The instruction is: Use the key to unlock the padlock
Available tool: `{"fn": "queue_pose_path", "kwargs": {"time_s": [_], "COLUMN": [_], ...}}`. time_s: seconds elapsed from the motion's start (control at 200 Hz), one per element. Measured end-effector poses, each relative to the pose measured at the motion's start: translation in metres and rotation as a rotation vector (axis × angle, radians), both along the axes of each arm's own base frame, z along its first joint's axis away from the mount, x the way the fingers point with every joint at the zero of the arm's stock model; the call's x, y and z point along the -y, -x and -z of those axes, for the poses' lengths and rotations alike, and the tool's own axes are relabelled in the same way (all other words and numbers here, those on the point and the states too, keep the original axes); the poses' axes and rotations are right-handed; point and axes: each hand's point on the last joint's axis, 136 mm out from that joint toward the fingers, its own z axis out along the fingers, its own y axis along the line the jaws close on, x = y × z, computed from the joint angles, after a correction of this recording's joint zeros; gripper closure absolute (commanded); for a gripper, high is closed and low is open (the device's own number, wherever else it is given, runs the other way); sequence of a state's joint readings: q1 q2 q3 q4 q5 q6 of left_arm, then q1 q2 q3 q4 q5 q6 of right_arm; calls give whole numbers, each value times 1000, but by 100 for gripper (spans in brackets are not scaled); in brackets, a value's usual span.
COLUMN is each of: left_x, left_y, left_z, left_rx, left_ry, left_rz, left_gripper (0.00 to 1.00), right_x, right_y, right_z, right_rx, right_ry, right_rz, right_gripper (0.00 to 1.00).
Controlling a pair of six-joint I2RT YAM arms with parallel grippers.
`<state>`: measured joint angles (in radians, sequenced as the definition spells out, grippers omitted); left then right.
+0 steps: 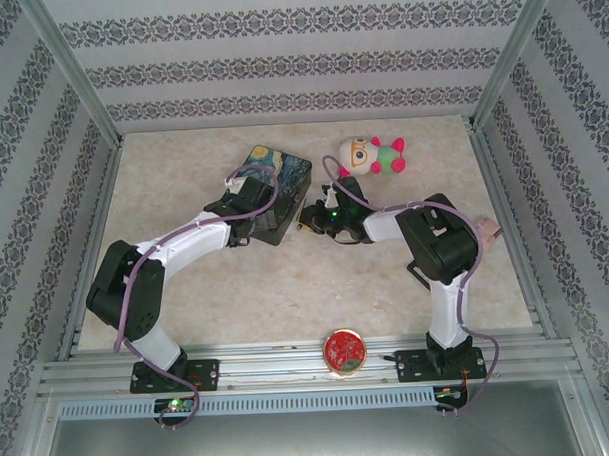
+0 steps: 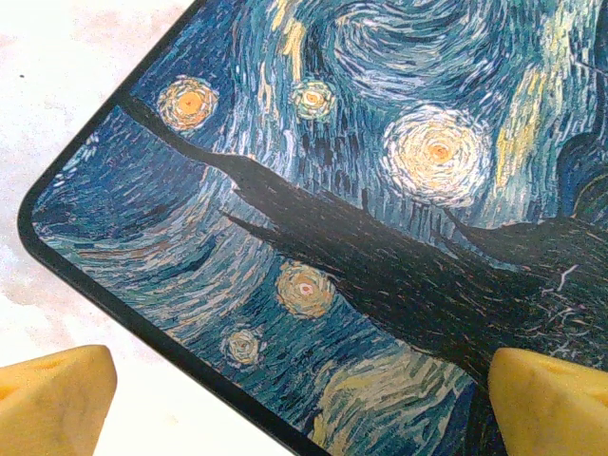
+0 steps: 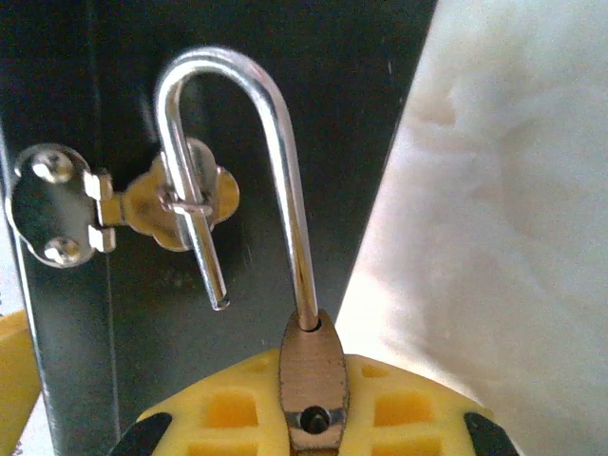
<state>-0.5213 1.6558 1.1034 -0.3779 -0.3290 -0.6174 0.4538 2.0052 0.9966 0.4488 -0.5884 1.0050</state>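
Observation:
In the right wrist view, my right gripper [image 3: 312,423] is shut on the small brass padlock [image 3: 312,375], which sits edge-on between the yellow fingers [image 3: 223,408]. Its silvery shackle [image 3: 285,152] stands open. The free end hangs loose, threaded through the loop of the hasp [image 3: 185,201] on the dark side of the painted tin [image 1: 281,177]. From above, the right gripper [image 1: 319,219] is at the tin's right side. My left gripper [image 2: 304,418] is open, its fingertips [image 2: 52,404] spread just above a corner of the starry lid [image 2: 380,190]. The key is out of view.
A plush doll [image 1: 372,156] lies behind the right gripper. A round red disc [image 1: 344,351] rests on the front rail. Patterned walls and metal posts enclose the table [image 1: 287,299] on three sides.

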Motion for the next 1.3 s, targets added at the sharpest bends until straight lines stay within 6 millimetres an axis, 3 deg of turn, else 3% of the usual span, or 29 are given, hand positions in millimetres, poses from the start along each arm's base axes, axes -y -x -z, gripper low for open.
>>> {"fn": "queue_pose_path", "kwargs": {"time_s": [0.22,1.299], "left_x": [0,-8], "left_y": [0,9], "left_z": [0,-1], "left_rx": [1,3], "left_ry": [-1,-10], "left_rz": [1,-5], "left_gripper": [1,1], "right_x": [7,9], "right_y": [-15,-15], "right_z": [-8,-9], "right_rx": [26,48], "right_ry": [-38,-49], "right_rz": [48,60], "right_gripper": [100,100]}}
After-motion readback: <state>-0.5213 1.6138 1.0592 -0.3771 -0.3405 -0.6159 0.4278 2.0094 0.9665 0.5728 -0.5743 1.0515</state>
